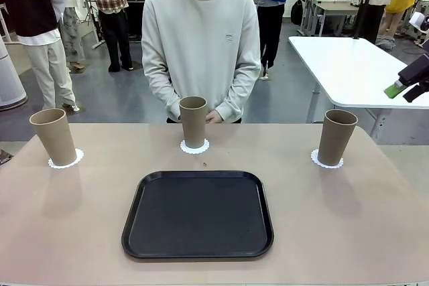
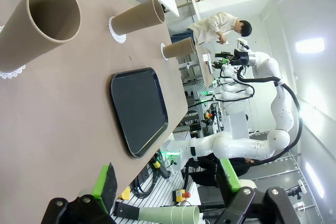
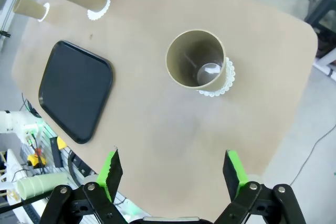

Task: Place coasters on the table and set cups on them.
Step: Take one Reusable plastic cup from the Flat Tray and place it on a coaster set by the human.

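Across the table (image 1: pixel 375 232) we see three cups (image 1: pixel 194 121) upright on coasters (image 1: pixel 195 146) at ten, twelve and two o'clock, so the task looks finished, with left gripper (image 2: pixel 167 184) and right gripper (image 3: pixel 173 174) agape and empty.

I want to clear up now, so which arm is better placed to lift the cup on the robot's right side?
The right arm, probably. Its open gripper looks down over that cup, which stands on its coaster near the table edge. The left gripper is open too, but it sits at the opposite end.
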{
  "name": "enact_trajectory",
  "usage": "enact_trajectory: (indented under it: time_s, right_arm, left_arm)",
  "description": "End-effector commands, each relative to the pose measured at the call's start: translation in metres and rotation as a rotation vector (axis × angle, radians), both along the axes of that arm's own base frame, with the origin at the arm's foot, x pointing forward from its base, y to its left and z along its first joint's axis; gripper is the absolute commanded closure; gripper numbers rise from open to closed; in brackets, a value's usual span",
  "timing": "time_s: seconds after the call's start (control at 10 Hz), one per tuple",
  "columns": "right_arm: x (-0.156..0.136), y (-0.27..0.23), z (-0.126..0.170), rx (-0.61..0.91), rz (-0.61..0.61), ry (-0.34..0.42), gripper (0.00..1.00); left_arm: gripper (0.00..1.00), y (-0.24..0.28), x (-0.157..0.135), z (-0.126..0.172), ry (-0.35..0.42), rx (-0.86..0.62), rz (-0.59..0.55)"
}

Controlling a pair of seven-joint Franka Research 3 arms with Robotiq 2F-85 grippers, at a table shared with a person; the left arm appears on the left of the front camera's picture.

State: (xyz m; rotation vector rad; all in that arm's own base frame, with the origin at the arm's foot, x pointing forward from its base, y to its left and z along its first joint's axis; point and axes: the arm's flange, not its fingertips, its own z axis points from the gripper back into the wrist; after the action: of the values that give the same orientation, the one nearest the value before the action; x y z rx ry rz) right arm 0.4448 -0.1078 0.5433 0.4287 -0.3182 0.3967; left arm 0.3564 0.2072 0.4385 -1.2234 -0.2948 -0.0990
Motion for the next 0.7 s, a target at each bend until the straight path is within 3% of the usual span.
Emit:
enact_trajectory:
  time_s: [0.0, 0.1, 0.2, 0.3, 0.4, 0.6]
  right_arm:
    - [0.0, 0.0, -0.004, 0.006, 0.018, -0.013, 0.0]
    - [0.0, 0.0, 0.0, 0.0, 0.0, 0.0, 0.0]
    - [-0.004, -0.042, 0.005, 0.192, -0.058, 0.073, 0.0]
    - [0.009, -0.087, 0.005, 0.395, -0.068, 0.2, 0.0]
    - [0.025, -0.121, -0.003, 0.492, -0.129, 0.299, 0.0]
    - [0.029, -0.166, -0.019, 0.649, -0.183, 0.384, 0.0]
  left_arm:
    - [0.0, 0.0, -0.001, 0.0, -0.012, -0.006, 0.007]
    - [0.0, 0.0, -0.001, 0.0, -0.012, -0.006, 0.007]
    - [0.0, 0.0, -0.001, 0.0, -0.012, -0.006, 0.007]
    - [0.0, 0.0, -0.001, 0.0, -0.012, -0.006, 0.007]
    - [0.0, 0.0, -0.001, 0.0, -0.012, -0.006, 0.007]
    - [0.0, 0.0, -0.001, 0.0, -0.012, -0.006, 0.007]
